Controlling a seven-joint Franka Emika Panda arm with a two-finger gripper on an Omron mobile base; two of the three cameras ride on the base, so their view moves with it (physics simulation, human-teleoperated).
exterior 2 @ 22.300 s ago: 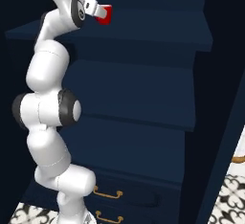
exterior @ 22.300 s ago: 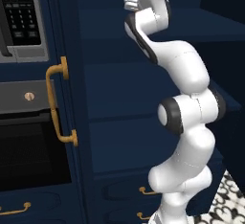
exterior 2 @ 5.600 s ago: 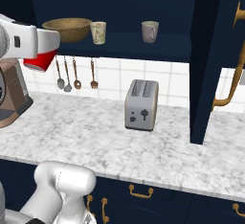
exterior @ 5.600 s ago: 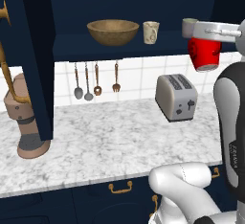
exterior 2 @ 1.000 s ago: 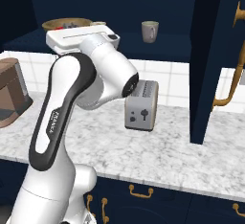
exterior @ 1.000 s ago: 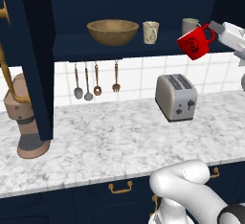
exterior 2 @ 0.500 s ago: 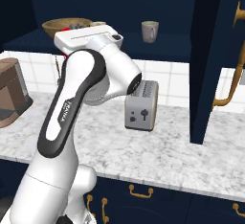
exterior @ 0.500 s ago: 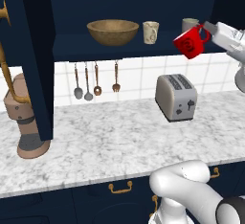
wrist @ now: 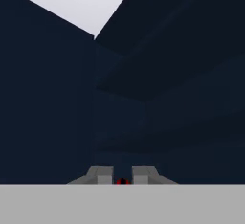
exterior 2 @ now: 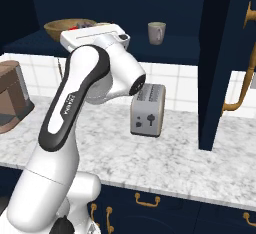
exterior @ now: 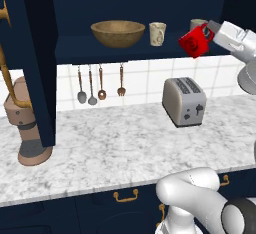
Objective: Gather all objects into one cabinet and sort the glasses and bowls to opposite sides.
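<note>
Bowl [exterior: 118, 32] and two mugs [exterior: 157, 33] sit on the cabinet shelf [exterior: 100, 52]; our tool [exterior: 209, 29] is clamped on the red cup [exterior: 194, 42] near the shelf's right end, not yet placed.

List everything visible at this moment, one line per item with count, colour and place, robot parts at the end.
Wooden bowl: 1, light brown, left part of the cabinet shelf.
Patterned mug: 1, cream, on the shelf just right of the bowl.
Grey-white mug: 1, on the shelf further right, partly hidden by the red cup in the left base view.
Red cup: 1, glossy red, held tilted in the air at the shelf front.
Wall cabinet: 1, dark navy, open, above the counter.
Toaster: 1, silver-grey, on the counter.
Hanging utensils: 4, on the tiled wall under the shelf.
Brown appliance: 1, counter's left end.
Counter: 1, white-grey marble.
Tool: 1, white, shut on the red cup.
</note>
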